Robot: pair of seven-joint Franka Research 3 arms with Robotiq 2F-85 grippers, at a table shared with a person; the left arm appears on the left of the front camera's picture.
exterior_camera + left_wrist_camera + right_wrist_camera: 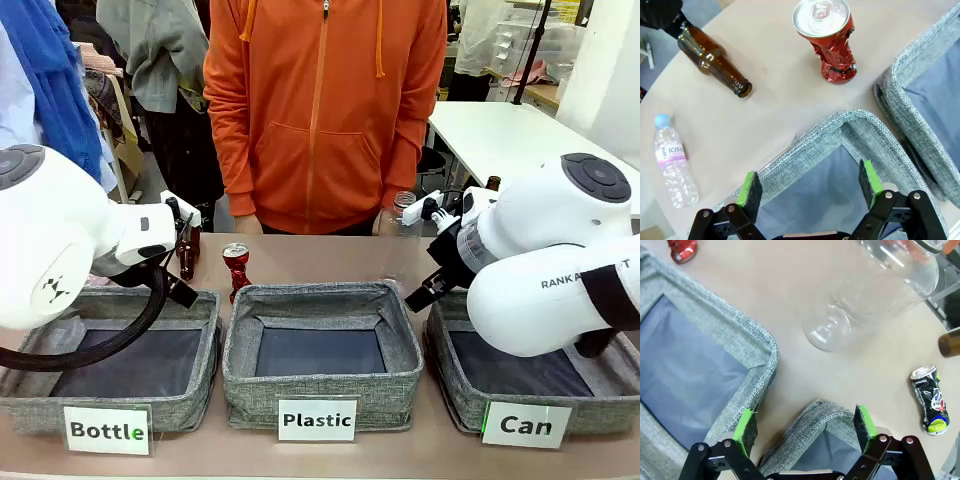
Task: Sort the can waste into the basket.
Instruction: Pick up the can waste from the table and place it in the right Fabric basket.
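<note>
Metal, crumpled: red can (829,42), dark can (930,400), outside woven grey basket (455,400); left fingers (751,189), right fingers (746,426) apart, empty.

place: robotics lab | evidence: white robot arm (545,235), fabric bin labelled "Plastic" (250,385), white workbench behind (510,130)

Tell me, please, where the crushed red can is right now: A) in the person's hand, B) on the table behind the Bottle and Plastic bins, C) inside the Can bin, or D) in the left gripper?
B: the crushed red can stands upright on the table, just beyond the Bottle bin and the Plastic bin.
</note>
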